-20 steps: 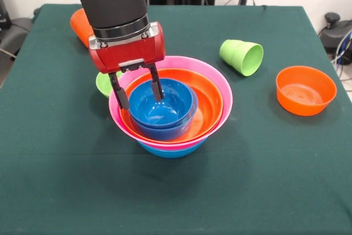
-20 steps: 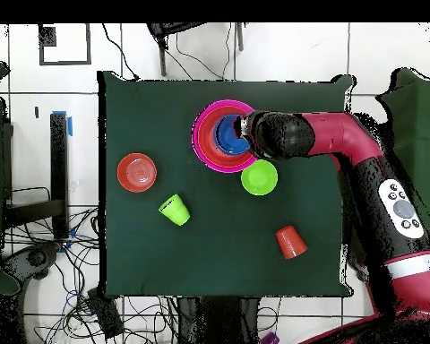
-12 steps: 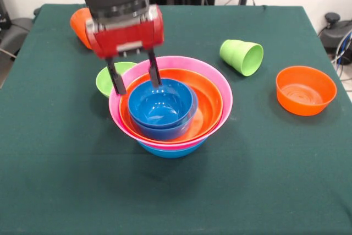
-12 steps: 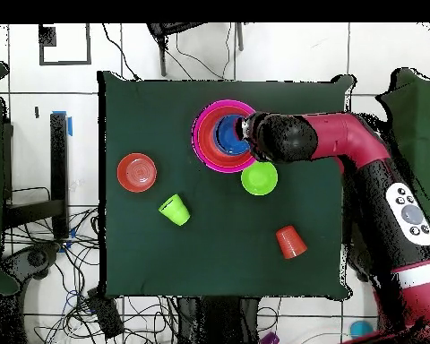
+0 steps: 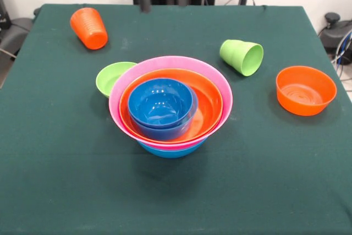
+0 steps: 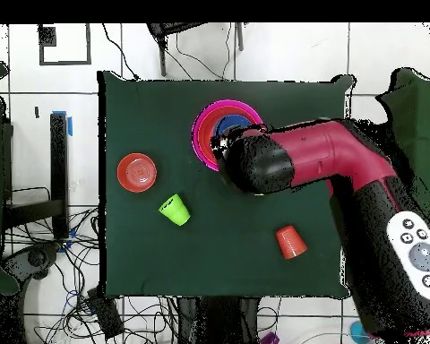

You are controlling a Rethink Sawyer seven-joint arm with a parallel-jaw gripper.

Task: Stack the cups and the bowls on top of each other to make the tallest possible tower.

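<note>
On a green-clothed bench (image 5: 275, 180), the glossy, light tower (image 5: 170, 105) is best gripped by a rim; the jaws are open.

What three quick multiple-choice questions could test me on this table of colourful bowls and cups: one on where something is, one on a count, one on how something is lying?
1. Where is the small blue bowl?
A. Alone on the cloth
B. Nested on top of the tower
C. Inside the lime green cup

2. How many bowls make up the tower?
A. Two
B. Six
C. Four

3. How is the lime green cup lying?
A. On its side
B. Upright
C. Upside down on the tower

Answers:
1. B, it sits inside the large orange bowl, innermost in the pile.
2. C, the front view shows a large blue bowl at the bottom, then the pink bowl, the large orange one and the small blue one.
3. A, its open mouth faces sideways, towards the small orange bowl.
</note>
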